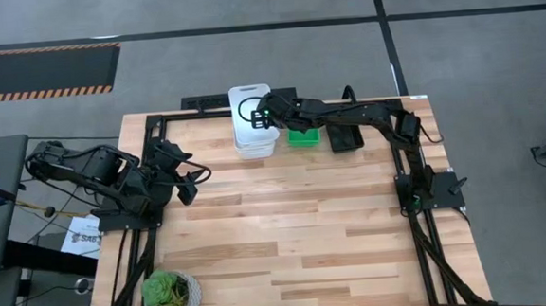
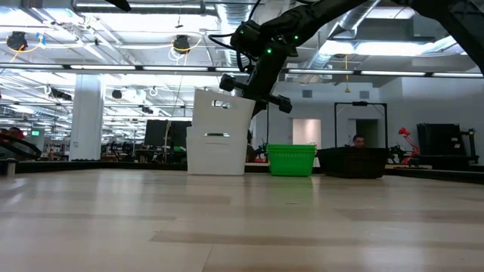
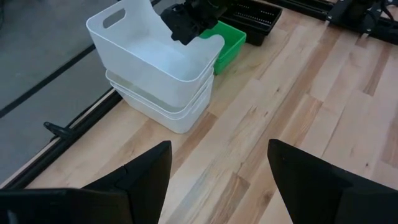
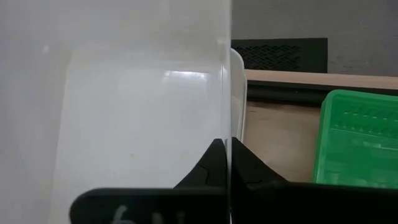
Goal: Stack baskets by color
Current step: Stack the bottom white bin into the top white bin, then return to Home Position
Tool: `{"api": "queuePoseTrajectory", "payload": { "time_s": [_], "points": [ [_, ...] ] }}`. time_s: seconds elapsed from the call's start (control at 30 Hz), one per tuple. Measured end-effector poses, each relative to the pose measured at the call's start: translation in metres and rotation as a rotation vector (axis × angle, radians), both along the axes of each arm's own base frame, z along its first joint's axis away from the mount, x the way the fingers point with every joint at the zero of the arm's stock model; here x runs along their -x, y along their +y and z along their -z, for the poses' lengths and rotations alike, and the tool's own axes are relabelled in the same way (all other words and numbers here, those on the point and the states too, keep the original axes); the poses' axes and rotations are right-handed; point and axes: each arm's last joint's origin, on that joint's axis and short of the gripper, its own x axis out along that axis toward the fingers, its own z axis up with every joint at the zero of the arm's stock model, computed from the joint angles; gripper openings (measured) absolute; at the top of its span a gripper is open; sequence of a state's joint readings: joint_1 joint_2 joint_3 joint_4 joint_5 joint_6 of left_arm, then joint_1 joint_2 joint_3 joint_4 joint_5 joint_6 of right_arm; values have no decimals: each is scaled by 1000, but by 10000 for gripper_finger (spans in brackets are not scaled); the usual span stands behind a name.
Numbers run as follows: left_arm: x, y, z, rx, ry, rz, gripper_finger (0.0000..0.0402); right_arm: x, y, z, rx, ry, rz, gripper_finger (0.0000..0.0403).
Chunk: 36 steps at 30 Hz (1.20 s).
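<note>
The top white basket sits tilted on the white stack at the table's far edge, beside the green basket. My right gripper is pinched on its wall; I should level it, press it home, then release. My left gripper waits, spread wide.

Green basket (perhaps a stack) half under arm
</note>
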<state>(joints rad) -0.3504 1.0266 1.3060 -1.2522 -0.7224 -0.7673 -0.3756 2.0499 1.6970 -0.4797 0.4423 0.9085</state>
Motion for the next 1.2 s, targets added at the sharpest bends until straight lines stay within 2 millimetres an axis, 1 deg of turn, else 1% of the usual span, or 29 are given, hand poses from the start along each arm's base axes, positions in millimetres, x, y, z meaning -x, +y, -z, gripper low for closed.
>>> {"api": "queuePoseTrajectory", "payload": {
  "time_s": [0.17, 0.43, 0.7, 0.9, 1.07, 1.2],
  "points": [
    [0, 0, 0, 0, 0, 0, 256, 0, 0, 0, 7, 9, -11, 21],
    [0, 0, 0, -3, 3, 4, 256, 0, -1, 0, 11, 13, -15, 66],
    [0, 0, 0, -3, 3, 4, 256, 0, -1, 0, 29, 35, -41, 96],
    [0, 0, 0, -3, 3, 4, 256, -2, -3, -2, 35, 12, -66, 140],
    [0, 0, 0, -1, 3, 5, 256, -4, -6, -5, 37, -24, -131, 177],
    [0, 0, 0, 10, 3, 6, 256, -5, -9, -8, 106, 8, -147, 193]
  ]
}}
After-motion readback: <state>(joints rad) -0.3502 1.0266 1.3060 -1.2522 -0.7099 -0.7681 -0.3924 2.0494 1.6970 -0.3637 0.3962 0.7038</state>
